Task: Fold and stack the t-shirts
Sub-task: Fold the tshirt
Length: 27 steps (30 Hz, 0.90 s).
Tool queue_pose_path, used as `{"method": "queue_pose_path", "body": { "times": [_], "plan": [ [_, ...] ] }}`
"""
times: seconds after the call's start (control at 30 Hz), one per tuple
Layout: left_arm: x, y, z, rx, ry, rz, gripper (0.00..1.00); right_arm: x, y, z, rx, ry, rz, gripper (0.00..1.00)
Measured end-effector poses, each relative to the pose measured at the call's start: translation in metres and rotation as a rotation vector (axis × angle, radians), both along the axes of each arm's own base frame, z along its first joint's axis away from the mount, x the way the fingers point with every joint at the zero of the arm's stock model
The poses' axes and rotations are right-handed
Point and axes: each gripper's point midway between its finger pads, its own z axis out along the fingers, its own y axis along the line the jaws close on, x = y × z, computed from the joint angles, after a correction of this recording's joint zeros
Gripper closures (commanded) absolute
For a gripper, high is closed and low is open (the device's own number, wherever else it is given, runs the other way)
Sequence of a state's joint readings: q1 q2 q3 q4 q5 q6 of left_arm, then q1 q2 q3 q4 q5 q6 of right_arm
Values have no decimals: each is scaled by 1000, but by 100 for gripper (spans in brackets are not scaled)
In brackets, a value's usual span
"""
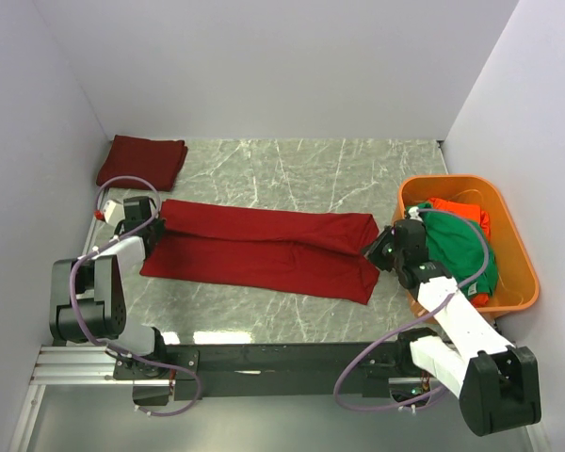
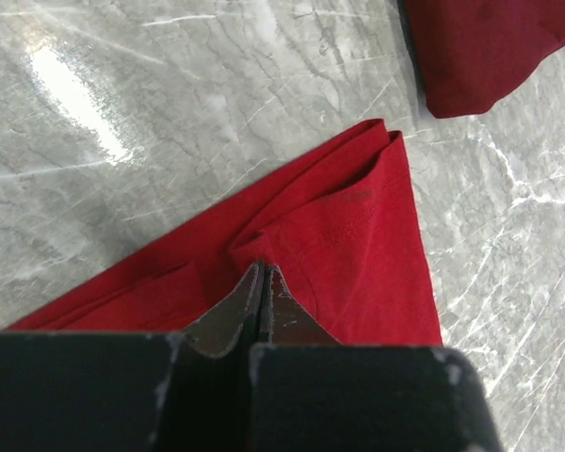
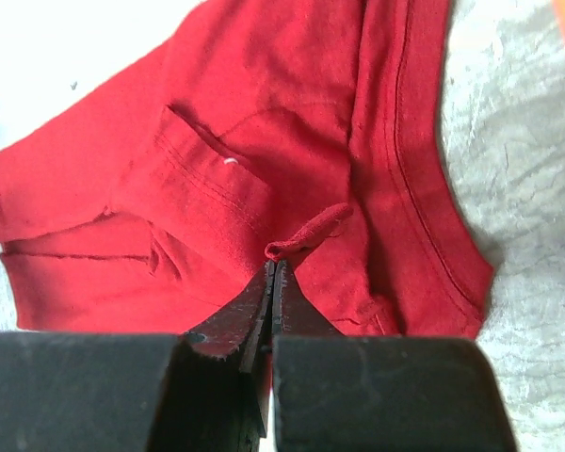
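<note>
A long crimson t-shirt [image 1: 264, 250] is seen lying flat across the middle of the marble desk [image 1: 292, 169], folded lengthwise into a band that runs from left to right. Its left end is pinched by the left end effector [image 2: 262, 271], whose jaws are pressed together on a small raised crease of the cloth near a corner. Its right end is gripped the same way by the right end effector [image 3: 276, 268]: the jaws are closed on a thin ridge of fabric, beside the hemmed edge. A second, folded crimson t-shirt [image 1: 141, 160] is placed at the far left corner of the desk, apart from the spread one. At the right edge an orange tub [image 1: 518, 273] is set, and in it a green t-shirt [image 1: 457, 247] is bundled, with an orange-red t-shirt [image 1: 457, 209] beside it toward the far wall.
</note>
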<state>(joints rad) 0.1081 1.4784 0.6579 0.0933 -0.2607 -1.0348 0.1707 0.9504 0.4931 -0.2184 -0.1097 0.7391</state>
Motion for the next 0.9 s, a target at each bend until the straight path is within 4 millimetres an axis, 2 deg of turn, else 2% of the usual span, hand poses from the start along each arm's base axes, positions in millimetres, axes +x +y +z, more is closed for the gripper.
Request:
{"method": "queue_pose_path", "body": {
  "times": [0.13, 0.37, 0.8, 0.83, 0.9],
  "plan": [
    [1, 0, 2, -2, -6, 2, 99, -3, 1, -3, 5, 8, 7, 100],
    [0, 1, 1, -1, -4, 6, 99, -3, 2, 6, 12, -26, 9, 100],
    [4, 17, 9, 2, -20, 42, 99, -5, 2, 16, 21, -59, 14, 100],
    [4, 17, 9, 2, -21, 42, 98, -5, 3, 15, 23, -58, 17, 96],
    [3, 17, 9, 3, -19, 42, 87, -6, 4, 14, 29, -55, 23, 85]
  ]
}}
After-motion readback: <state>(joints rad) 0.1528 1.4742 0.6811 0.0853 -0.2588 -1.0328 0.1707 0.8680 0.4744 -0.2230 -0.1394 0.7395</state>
